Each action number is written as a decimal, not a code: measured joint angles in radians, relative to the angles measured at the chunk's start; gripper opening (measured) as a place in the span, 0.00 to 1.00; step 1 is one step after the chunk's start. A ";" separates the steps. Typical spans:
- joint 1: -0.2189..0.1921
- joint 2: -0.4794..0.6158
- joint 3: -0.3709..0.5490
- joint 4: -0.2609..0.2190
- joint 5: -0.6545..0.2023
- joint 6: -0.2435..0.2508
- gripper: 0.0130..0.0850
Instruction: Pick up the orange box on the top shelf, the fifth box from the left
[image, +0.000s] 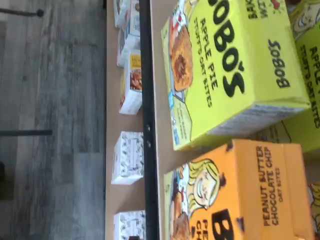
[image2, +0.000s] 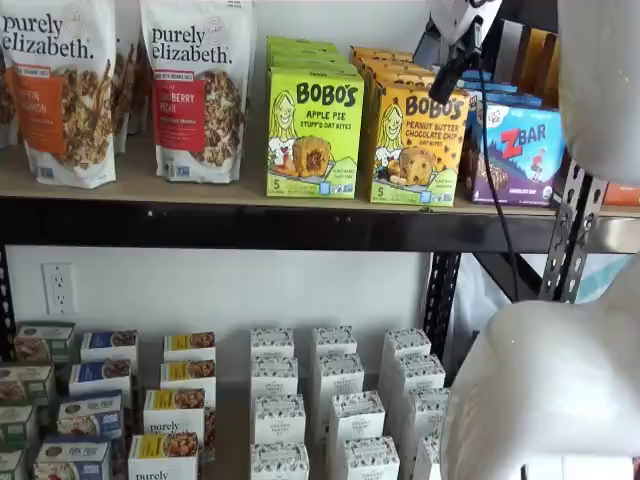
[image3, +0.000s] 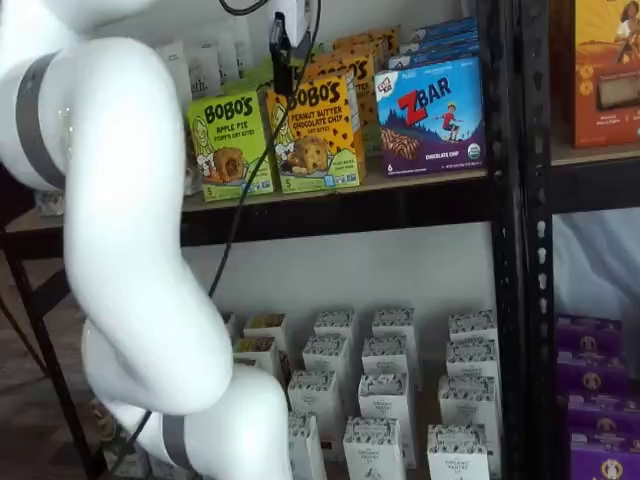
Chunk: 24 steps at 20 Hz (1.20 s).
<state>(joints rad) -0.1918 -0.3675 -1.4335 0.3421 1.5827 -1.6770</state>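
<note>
The orange box (image2: 418, 140) (image3: 318, 125) stands upright on the top shelf (image2: 200, 190) (image3: 420, 180), between a lime-green Bobo's box and a blue Zbar box in both shelf views. More orange cartons line up behind it. My gripper (image2: 452, 68) (image3: 283, 60) hangs in front of the orange box's upper edge, with its black fingers seen side-on and nothing held between them, so it is open. The wrist view looks down on the orange box (image: 250, 190) beside the green box (image: 230, 65), both resting on the shelf.
The green Apple Pie box (image2: 314, 135) and the Zbar box (image2: 520, 150) flank the orange one closely. Granola bags (image2: 60, 90) stand further left. Small white boxes (image2: 340, 400) fill the lower level. My white arm (image3: 110, 200) covers the left of a shelf view.
</note>
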 joint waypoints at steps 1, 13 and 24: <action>0.002 0.008 -0.004 -0.009 -0.003 -0.002 1.00; 0.012 0.057 0.004 -0.050 -0.075 -0.020 1.00; 0.040 0.052 0.044 -0.104 -0.099 -0.010 1.00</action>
<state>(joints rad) -0.1516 -0.3152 -1.3895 0.2378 1.4840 -1.6868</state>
